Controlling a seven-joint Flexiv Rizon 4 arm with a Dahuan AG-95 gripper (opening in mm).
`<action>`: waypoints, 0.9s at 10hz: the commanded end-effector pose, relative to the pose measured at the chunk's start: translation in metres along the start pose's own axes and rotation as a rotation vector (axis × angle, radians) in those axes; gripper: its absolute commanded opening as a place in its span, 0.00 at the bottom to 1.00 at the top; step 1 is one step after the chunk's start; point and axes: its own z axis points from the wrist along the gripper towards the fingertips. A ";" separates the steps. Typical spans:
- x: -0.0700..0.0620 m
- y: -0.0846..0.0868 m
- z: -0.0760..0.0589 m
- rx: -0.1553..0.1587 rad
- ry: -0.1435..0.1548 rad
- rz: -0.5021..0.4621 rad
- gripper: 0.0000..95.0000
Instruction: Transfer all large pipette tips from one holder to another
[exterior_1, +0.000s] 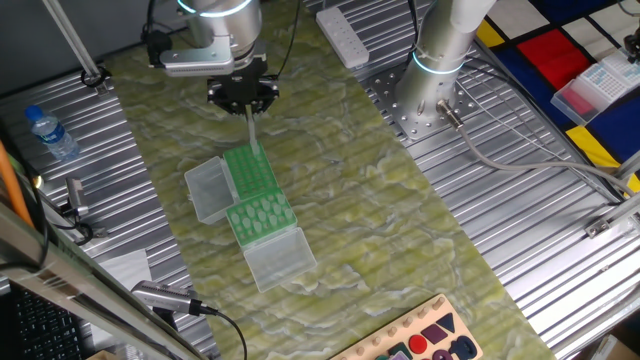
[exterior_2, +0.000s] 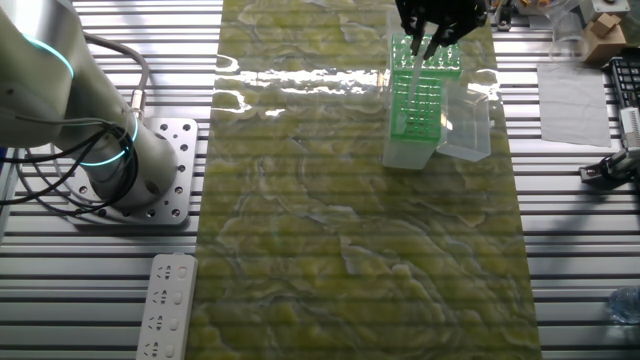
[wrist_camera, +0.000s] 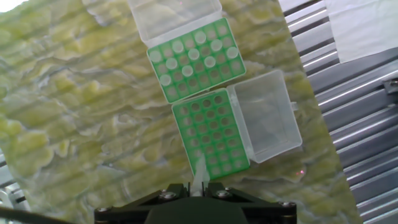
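Pincer closed on one pale pipette tip, poised above the near edge of the empty green rack, other tips in the neighbouring rack.

A water bottle lies on the ribbed desk beside the green mat. A power strip and a shape board sit nearby.

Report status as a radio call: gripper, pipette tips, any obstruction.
Gripper shut on one whitish translucent pipette tip, above the near green rack. Remaining tips sit in the far green rack. Nothing in the way.
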 end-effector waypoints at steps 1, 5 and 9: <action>0.000 0.001 0.002 0.008 0.001 0.001 0.00; 0.000 0.003 0.010 0.020 -0.005 0.001 0.00; -0.001 0.003 0.014 0.028 0.003 -0.003 0.00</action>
